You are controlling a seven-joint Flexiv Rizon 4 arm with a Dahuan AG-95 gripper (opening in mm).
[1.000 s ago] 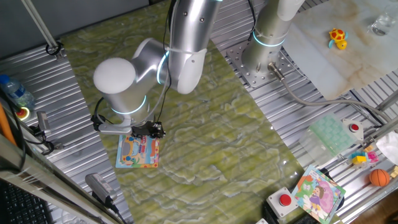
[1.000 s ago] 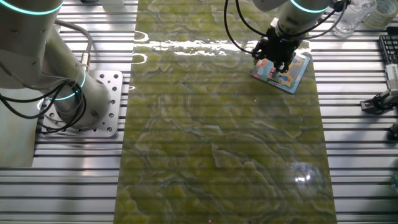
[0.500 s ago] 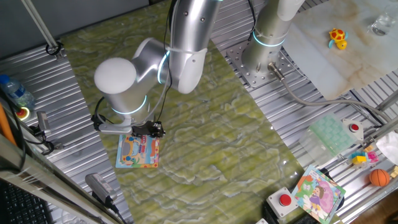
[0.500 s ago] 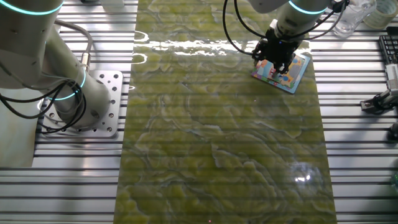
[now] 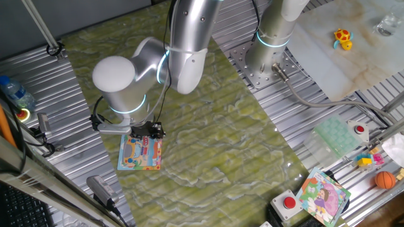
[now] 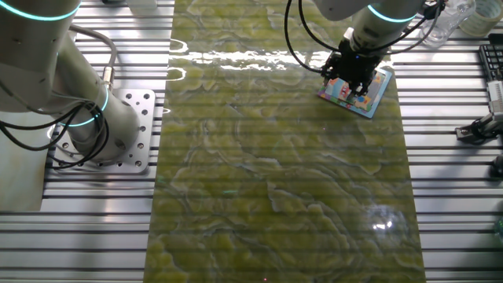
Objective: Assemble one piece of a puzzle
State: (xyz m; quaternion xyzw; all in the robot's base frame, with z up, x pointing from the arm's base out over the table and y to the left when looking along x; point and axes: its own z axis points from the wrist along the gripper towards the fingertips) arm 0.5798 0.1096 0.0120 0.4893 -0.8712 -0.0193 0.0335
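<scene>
- One gripper (image 5: 146, 131) is mine to report; it hangs low over the far edge of the puzzle (image 5: 140, 153), fingers pointing down at the board's upper margin.
- In the other fixed view my gripper (image 6: 351, 76) covers the far-left part of the puzzle (image 6: 371, 90), so only the board's right and lower portions show past my fingers.
- Jaw state: I cannot tell. The fingers are dark, small and close together in both views, and no gap can be read.
- The piece: I cannot make it out in either view. If it is at my fingertips, it is hidden by the gripper body and too small to resolve.
- The puzzle lies flat directly beneath and just in front of my gripper, on the green patterned mat (image 5: 214, 139). Its light-blue border and orange, pink and yellow picture are legible.
- Whether my fingertips touch the board or stand just above it cannot be determined.
- Well away from my gripper, at the far corner of the table, a second board with a purple-and-green picture (image 5: 323, 195) rests on the metal slats, next to a red button box (image 5: 288, 205).
- Beyond that, an orange ball (image 5: 385, 180) sits at the table's edge.
- A yellow toy (image 5: 343, 38) sits on the pale sheet behind the arm's base.
</scene>
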